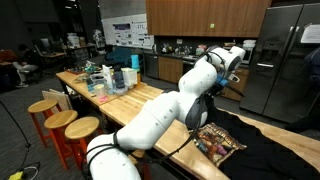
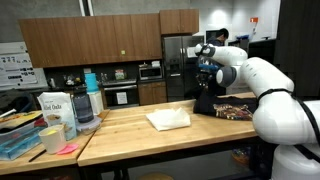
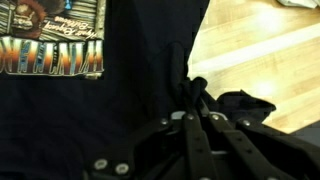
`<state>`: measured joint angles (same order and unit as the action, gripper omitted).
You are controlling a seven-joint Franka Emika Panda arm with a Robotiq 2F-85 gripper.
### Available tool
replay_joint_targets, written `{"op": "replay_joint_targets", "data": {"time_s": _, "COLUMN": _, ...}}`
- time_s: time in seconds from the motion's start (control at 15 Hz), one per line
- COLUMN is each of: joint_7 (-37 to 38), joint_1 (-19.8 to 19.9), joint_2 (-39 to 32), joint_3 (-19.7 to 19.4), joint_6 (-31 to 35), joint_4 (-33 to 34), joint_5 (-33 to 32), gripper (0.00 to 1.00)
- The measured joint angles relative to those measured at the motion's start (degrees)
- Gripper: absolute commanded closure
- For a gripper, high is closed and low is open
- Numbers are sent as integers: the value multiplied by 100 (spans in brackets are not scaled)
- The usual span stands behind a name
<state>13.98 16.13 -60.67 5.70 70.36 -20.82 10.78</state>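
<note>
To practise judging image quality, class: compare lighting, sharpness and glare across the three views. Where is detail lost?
Wrist view: dim and soft; the fingers blend into the black shirt, and the wooden table glares pale. Both exterior views: evenly lit, mildly soft, with the shirt a flat black patch; the white arm stands out bright.

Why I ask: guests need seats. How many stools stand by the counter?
3, in a row along the wooden counter in an exterior view: farthest stool, middle stool, nearest stool. Others may be hidden.
</note>
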Motion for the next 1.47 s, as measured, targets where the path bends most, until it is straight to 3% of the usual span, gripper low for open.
{"op": "replay_joint_targets", "data": {"time_s": 0.67, "joint_7": -535, "joint_1": 1859, "joint_2": -286, "joint_3": 295, "joint_6": 1250, "joint_4": -50, "joint_5": 1284, "gripper": 99}}
{"op": "replay_joint_targets", "data": {"time_s": 1.0, "joint_7": -939, "joint_1": 2624, "joint_2": -756, "joint_3": 593, "joint_6": 1417, "joint_4": -61, "joint_5": 1683, "gripper": 99}}
{"op": "replay_joint_targets", "data": {"time_s": 1.07, "joint_7": -1040, "joint_1": 2756, "joint_2": -866, "joint_3": 647, "joint_6": 1416, "joint_4": -62, "joint_5": 1726, "gripper": 75}}
{"op": "replay_joint_targets", "data": {"time_s": 1.47, "joint_7": -1564, "joint_1": 3384, "joint_2": -1419, "joint_3": 759, "joint_6": 1360, "joint_4": -55, "joint_5": 1754, "gripper": 39}}
